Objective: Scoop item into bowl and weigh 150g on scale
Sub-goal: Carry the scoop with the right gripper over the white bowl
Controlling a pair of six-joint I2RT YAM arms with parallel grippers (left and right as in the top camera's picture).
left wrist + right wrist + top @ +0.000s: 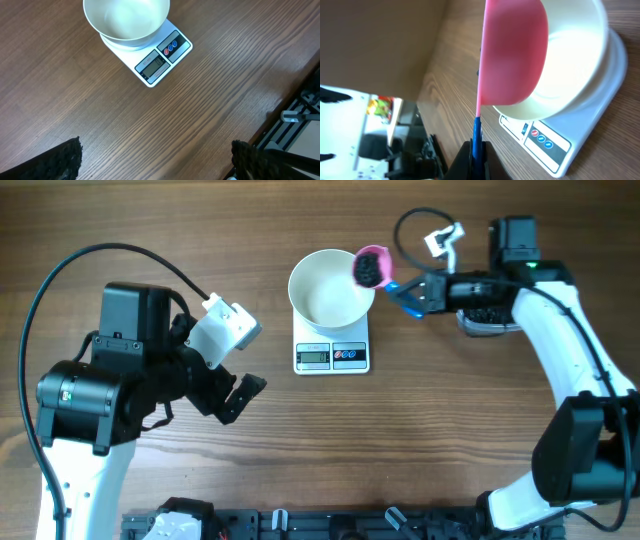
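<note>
bowl (330,288) sits on scale (332,357), interior appears empty. right gripper (408,292) pinches pink scoop (377,252) by its blue handle, black pellets (368,271) loaded, cup over bowl rim. left gripper (238,398) spread wide, holding nothing. pouring and weighing outstanding

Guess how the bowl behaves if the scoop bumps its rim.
Bowl just rests on the scale, overhanging it, so it could slide or tip. Looks rigid, smooth, empty: probably light. Scoop hovers at its rim.
</note>
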